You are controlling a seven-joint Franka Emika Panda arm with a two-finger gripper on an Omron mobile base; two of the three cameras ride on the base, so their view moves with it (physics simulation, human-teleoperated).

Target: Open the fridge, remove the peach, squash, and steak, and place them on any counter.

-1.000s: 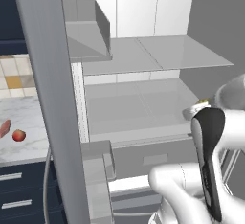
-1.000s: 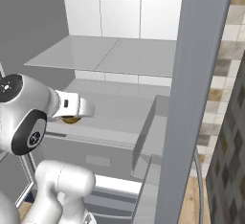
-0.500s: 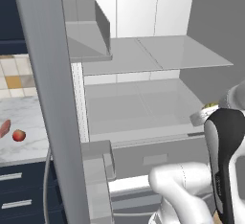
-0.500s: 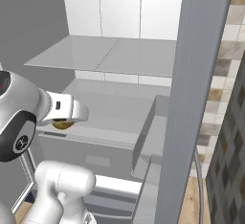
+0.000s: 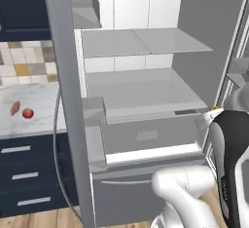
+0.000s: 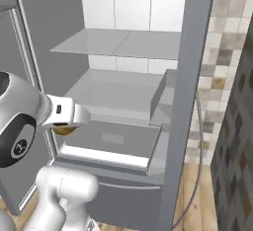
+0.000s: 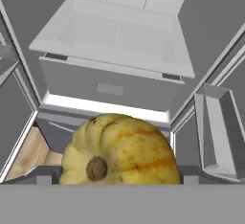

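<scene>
The yellow squash [image 7: 122, 151] with orange stripes fills the lower middle of the hand view, and my gripper [image 6: 64, 122] is shut on it. In the right base view the squash [image 6: 61, 130] peeks out under the white hand, just in front of the open fridge [image 6: 118, 89]. The fridge [image 5: 146, 90] stands with both doors swung wide, its grey shelves bare. On the marble counter [image 5: 46, 100] to the left lie the pinkish steak [image 5: 14, 108] and the round red peach [image 5: 28, 113], side by side.
The left fridge door [image 5: 68, 105] stands edge-on between the counter and me, with door bins [image 5: 92, 124] on it. The right door [image 6: 190, 101] blocks the tiled wall side. Navy drawers [image 5: 24, 173] sit under the counter. A pushed-in inner drawer [image 6: 113, 138] sits under the lower shelf.
The whole picture has shifted, so the camera has moved back from the fridge. The hand with the squash has drawn slightly back and down, out of the fridge.
</scene>
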